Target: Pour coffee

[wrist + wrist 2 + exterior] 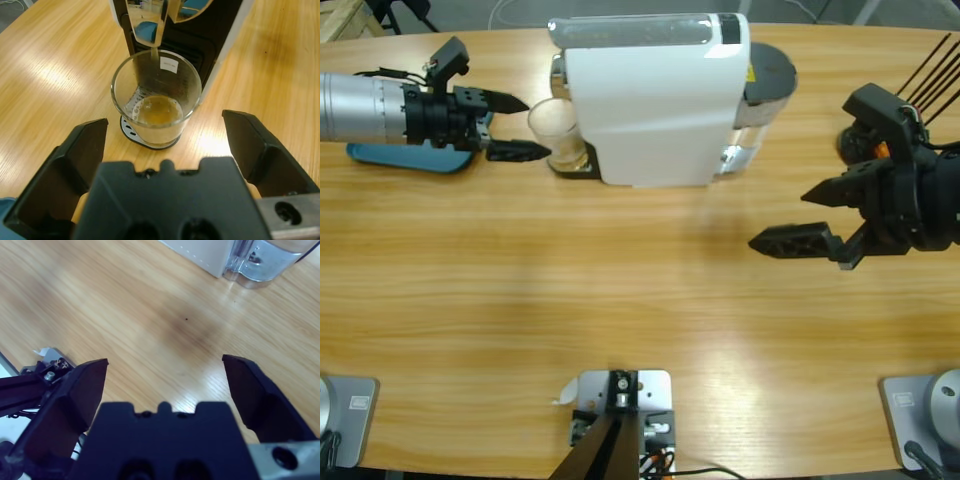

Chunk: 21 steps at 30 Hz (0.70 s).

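A white coffee machine (655, 95) was seen standing at the far middle of the wooden table (620, 300) in the high view, with a clear glass (556, 130) set on its drip stand at its left end. The left gripper (515, 126) was held level just beside that glass, its jaws spread apart, one on either side of the glass's near wall and not pressed against it. A blue flat object (405, 157) lay under the left arm.

What the high view did not reveal was given by the left wrist view: the coffee (157, 111), a shallow amber-brown pool, lay at the bottom of the glass (156, 100), directly under the machine's shiny spout (150, 25). A small white label (168, 64) was seen on the glass's far wall, and the perforated drip stand (131, 131) showed beneath the glass. Both jaws stood wide in that view, with the glass ahead of them and apart from them.

The right gripper (810, 215) was seen in the high view well to the right of the machine, over bare table, its jaws released and holding nothing. The right wrist view added only bare wood between the open jaws, with the machine's white lower corner (200, 252) and a clear water tank base (265, 260) at the top edge.
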Available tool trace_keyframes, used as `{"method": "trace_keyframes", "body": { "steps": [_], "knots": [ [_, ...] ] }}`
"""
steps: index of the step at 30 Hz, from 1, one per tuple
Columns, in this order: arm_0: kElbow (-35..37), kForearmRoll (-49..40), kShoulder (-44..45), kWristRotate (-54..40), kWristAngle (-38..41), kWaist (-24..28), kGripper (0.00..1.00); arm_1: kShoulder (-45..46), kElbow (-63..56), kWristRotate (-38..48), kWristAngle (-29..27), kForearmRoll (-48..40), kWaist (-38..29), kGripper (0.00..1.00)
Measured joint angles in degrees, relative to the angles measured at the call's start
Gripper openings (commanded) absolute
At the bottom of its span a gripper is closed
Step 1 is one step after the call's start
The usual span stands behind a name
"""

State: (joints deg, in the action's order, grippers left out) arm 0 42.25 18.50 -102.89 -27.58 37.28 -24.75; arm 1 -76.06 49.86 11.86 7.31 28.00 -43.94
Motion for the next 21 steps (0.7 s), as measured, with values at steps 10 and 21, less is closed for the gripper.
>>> {"method": "trace_keyframes", "body": {
  "steps": [10, 21],
  "knots": [
    [3.84, 0.0, -3.09, -0.04, 0.8, -1.16, 1.0, -0.62, 0.0, 0.01, 0.0, -0.46, 0.0, 1.0],
    [4.93, -0.14, -4.09, -1.11, 0.8, -2.51, 1.0, -0.62, 0.0, 0.01, 0.0, -0.49, 0.0, 1.0]
  ]
}}
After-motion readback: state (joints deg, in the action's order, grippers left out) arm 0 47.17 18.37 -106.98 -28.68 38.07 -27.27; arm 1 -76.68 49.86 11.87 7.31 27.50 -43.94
